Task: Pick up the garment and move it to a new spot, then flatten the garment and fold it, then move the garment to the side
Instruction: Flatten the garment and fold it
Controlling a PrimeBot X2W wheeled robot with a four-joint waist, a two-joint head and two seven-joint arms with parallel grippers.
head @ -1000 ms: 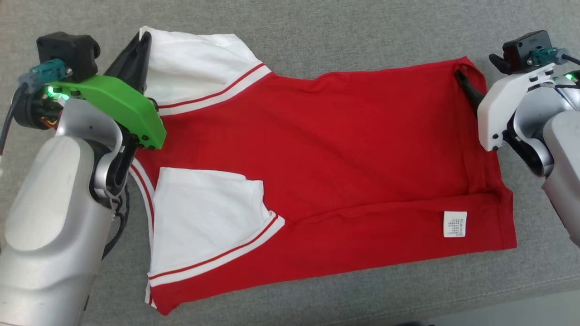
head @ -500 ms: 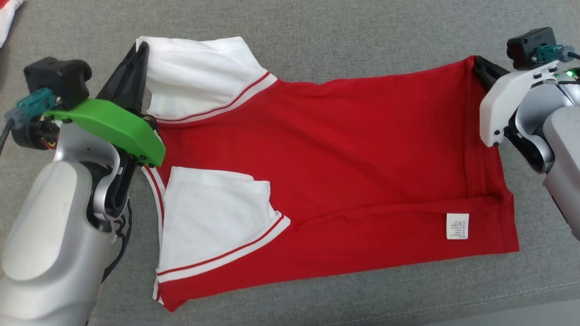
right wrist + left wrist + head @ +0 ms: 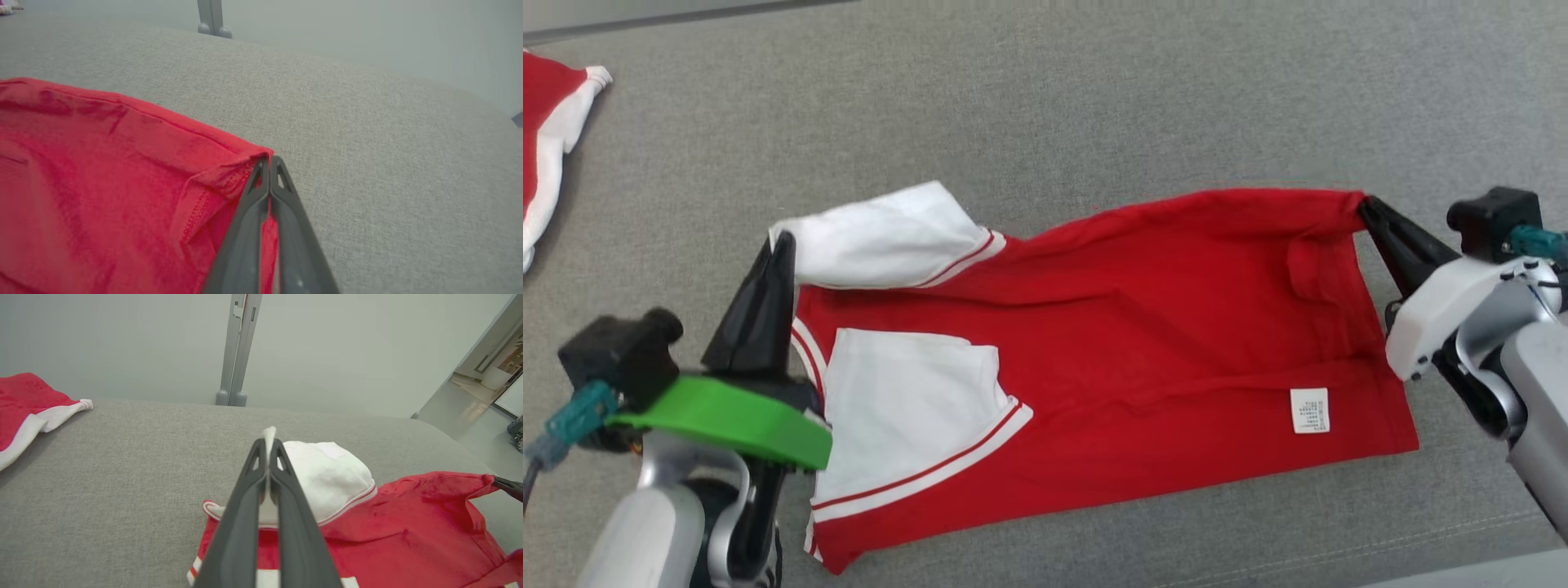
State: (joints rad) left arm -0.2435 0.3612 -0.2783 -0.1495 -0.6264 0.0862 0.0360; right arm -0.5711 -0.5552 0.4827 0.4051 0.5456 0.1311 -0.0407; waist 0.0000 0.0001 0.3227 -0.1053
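Note:
The garment (image 3: 1143, 327) is a red shirt with white, red-striped sleeves, lying across the grey cushion. My left gripper (image 3: 783, 238) is shut on the far white sleeve (image 3: 882, 237), and in the left wrist view a tip of white cloth pokes out between the closed fingers of the left gripper (image 3: 269, 442). My right gripper (image 3: 1365, 204) is shut on the garment's far red hem corner, which the right gripper (image 3: 267, 160) pinches in the right wrist view. The far edge is lifted and hangs slack between both grippers. The near white sleeve (image 3: 907, 408) lies flat on the red body.
A second red and white garment (image 3: 547, 139) lies at the far left of the grey cushion (image 3: 1094, 98). A grey post (image 3: 235, 355) stands behind the cushion against a pale wall. The cushion's near edge runs along the lower right.
The right gripper closed on the red hem corner. Both grippers then raised the garment's far edge and drew it toward me; the far sleeve now curls over. The head camera's view has shifted.

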